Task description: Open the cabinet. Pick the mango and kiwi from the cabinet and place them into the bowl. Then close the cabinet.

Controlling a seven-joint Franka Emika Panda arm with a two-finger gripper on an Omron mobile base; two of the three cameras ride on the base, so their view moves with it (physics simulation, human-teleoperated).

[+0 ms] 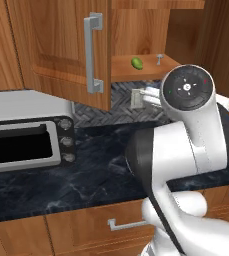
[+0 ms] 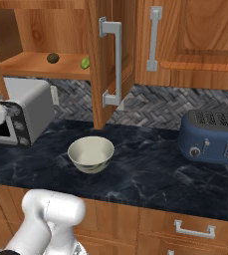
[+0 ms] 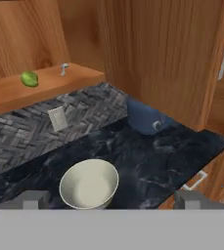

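Cabinet (image 2: pixel 103 55) doors open, step one looks done. Mango (image 3: pixel 29 78) and kiwi (image 2: pixel 53 58) sit apart on the shelf; bowl (image 2: pixel 90 154) empty on the bench (image 2: pixel 150 169). Pincer (image 3: pixel 111 199) wide, holding nothing, above the bowl. Next: reach up to the shelf, close on the mango.

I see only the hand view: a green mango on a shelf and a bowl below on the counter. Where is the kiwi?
Observer: The kiwi lies on the same shelf as the mango, to its left in the right base view and apart from it.
Operator: Is the left door of the cabinet open too?
Observer: Yes, the left door stands swung out toward the robot.
Operator: What is on the counter on that side?
Observer: A silver toaster oven stands there, left of the bowl.
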